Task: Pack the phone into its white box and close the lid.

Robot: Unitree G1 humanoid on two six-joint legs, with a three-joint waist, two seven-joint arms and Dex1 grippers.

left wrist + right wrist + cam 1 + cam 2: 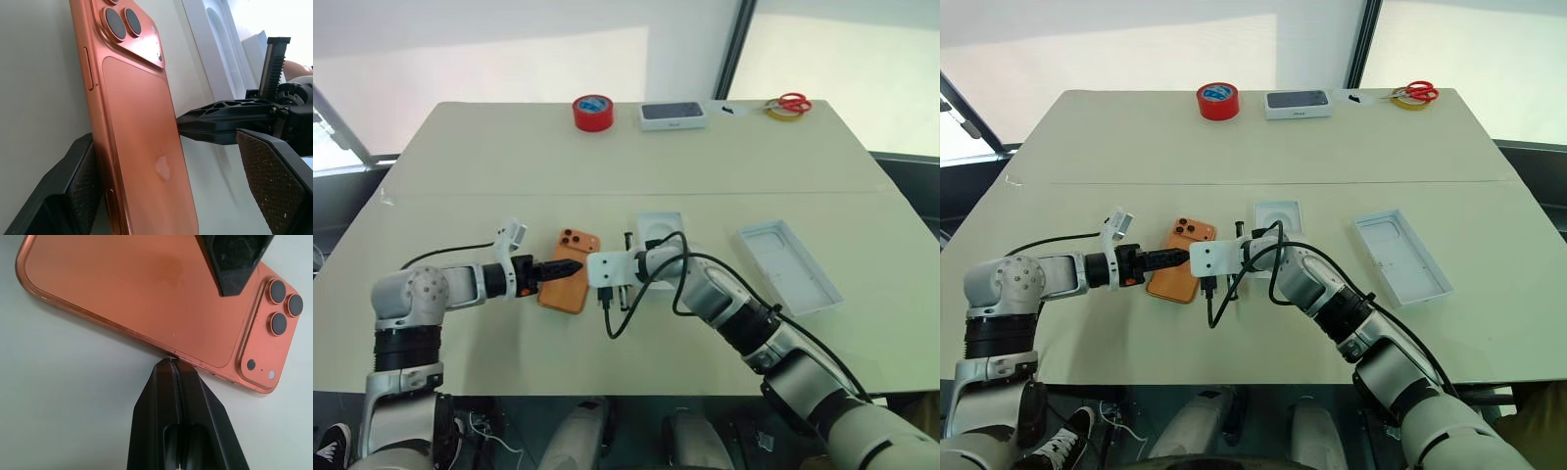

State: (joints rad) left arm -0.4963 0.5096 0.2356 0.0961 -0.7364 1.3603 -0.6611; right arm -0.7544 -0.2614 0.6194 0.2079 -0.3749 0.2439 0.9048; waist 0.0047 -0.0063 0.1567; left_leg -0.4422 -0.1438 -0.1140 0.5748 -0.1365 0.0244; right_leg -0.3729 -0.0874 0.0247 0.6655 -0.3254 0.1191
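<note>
The phone (pixel 568 270) lies back up on the table (pixel 460 176), lenses toward the far side, between the two grippers. From the head, the left gripper (pixel 560 269) reaches over the phone's left side and the right gripper (pixel 590 269) meets its right edge, but neither pair of fingers can be read from there. The left wrist view settles the first: its fingers (pixel 274 176) stand wide apart, one pad low against the phone's left edge, the other clear of the orange back on the opposite side, so nothing is clamped. It also shows the right gripper's black tip pressed against the phone's right edge. The right wrist view settles the second: the two fingers (pixel 168 396) are pressed together with nothing between them, their joined tip touching the phone's long edge near the lens cluster, and one left finger hangs over the back. Behind the right wrist a white insert (pixel 658 227) is partly covered by the arm and cable. A shallow white tray (pixel 788 266) lies well to the right; whether it is the white box or the lid is unclear. At the far edge sit a red tape roll (pixel 592 112), a box with a dark top (pixel 672 116) and scissors (pixel 789 104).
</note>
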